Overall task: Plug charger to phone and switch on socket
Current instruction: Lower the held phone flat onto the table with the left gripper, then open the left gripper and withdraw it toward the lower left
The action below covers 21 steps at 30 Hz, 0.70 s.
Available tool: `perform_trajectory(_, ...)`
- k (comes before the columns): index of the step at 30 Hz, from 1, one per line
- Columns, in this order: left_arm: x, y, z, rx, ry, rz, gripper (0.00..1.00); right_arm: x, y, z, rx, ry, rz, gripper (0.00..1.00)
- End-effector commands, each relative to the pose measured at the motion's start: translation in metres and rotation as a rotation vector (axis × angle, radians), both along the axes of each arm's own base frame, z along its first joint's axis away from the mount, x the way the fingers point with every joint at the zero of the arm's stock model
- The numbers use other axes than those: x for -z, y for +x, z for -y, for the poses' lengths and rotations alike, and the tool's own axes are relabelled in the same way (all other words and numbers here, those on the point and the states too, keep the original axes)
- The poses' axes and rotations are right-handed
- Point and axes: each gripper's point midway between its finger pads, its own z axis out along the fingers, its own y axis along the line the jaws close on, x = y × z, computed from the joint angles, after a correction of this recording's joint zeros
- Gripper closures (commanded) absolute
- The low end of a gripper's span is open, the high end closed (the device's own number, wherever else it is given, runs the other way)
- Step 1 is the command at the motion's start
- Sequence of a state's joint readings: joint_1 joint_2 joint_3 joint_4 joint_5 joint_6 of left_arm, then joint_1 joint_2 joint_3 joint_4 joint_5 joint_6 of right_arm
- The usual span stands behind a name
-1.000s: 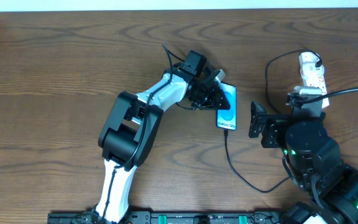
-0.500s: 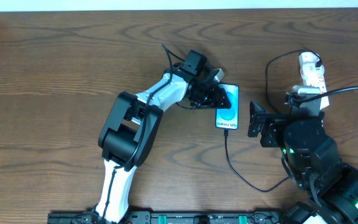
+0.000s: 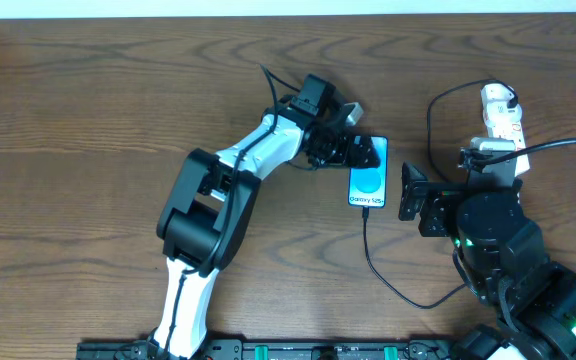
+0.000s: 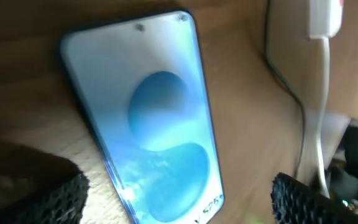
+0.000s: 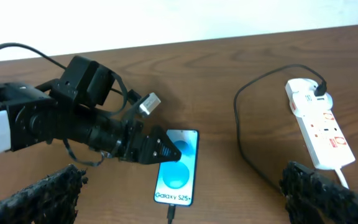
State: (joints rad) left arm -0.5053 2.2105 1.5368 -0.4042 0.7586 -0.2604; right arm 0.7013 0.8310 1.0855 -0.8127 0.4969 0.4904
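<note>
Your left claw (image 4: 173,202) is spread wide. In the left wrist view its two textured fingers (image 4: 48,199) sit in the bottom corners of the frame, with the phone (image 4: 148,124) lying between them and nothing gripped. You cannot tell from here whether either finger touches the phone's edges. In the overhead view that claw hangs over the phone's upper end, just above the centre of the frame. The left arm (image 3: 213,205) reaches in from the lower left.

The phone lies flat on the table (image 3: 88,120), screen up and lit turquoise, with its "Galaxy" end toward the bottom of the overhead frame. The charger (image 3: 383,275) meets that lower short edge with its connector tip. Its black cable runs down, bends toward the lower right and disappears behind the right arm (image 3: 493,240). The cable shows again as a loop in the upper right and ends in a plug seated at the top end of the socket (image 3: 503,122). How deep the tip sits in the phone is too small to judge.

The socket lies in the upper right of the overhead frame, well apart from the phone, and its white cord (image 4: 319,112) leaves from its lower end. Its switch position cannot be read.

Your right claw (image 5: 180,186) is wide open and empty. The right wrist view has one finger in each bottom corner, and the phone, cable and socket all lie ahead of the claw, none of them touched.
</note>
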Motion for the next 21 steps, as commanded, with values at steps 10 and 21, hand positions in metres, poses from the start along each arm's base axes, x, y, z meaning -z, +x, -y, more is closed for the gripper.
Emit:
perform_trajectory(10, -0.01, 0.041, -0.13, -0.249, 0.282, 0.021, 0.04, 0.012, -0.008, -0.002, -0.035, -0.002, -0.065, 0.01)
perform_trajectory(21, -0.16, 0.04, -0.258, -0.553, 0.244, 0.197, 0.04, 0.022, 0.005, -0.014, -0.034, -0.02, -0.089, 0.01)
